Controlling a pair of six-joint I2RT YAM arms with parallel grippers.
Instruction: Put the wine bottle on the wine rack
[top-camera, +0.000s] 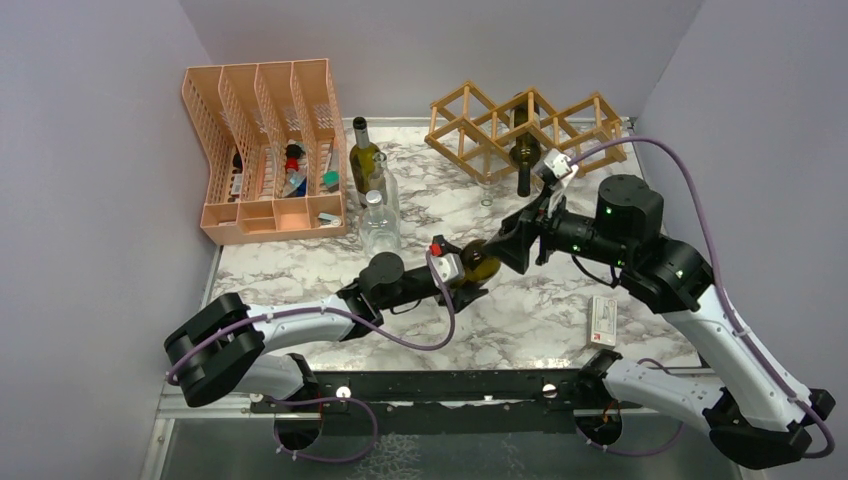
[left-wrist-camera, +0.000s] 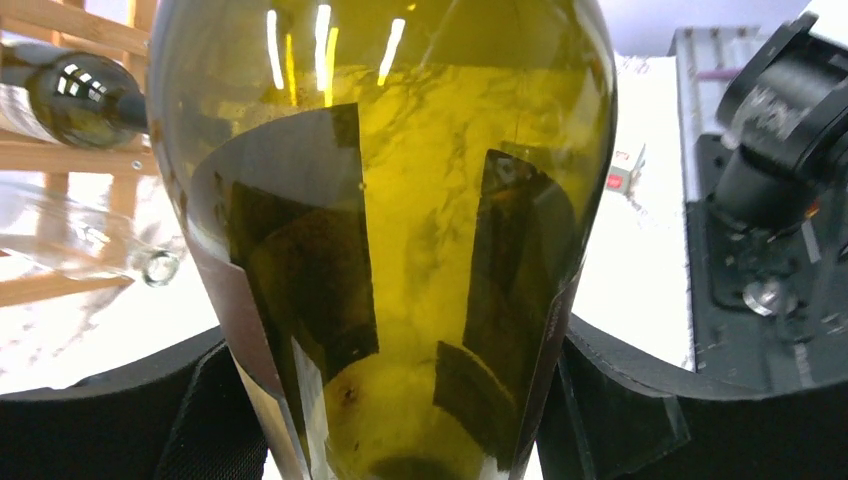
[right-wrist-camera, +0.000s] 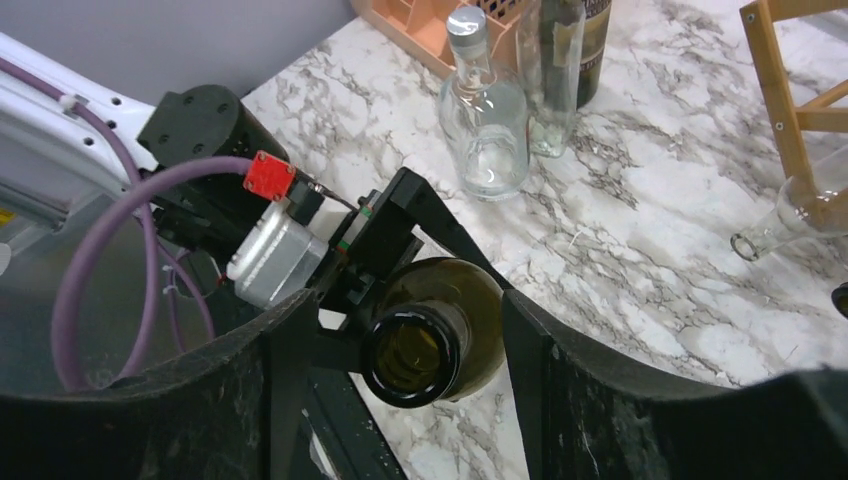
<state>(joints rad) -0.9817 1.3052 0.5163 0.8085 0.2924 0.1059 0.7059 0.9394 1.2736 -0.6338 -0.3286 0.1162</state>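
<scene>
Three upright btls (top-camera: 372, 190) btwn organizer (top-camera: 265, 150) & wine rack (top-camera: 530, 125), near wine bottle (top-camera: 478, 265).

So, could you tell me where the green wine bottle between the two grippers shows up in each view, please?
Top external: wine bottle at frame centre, held upright.
Left wrist: wine bottle fills the middle, very close.
Right wrist: wine bottle at bottom centre, mouth toward camera.
Shared landmark: wine rack, upper right, upper left, upper right respectively.
</scene>
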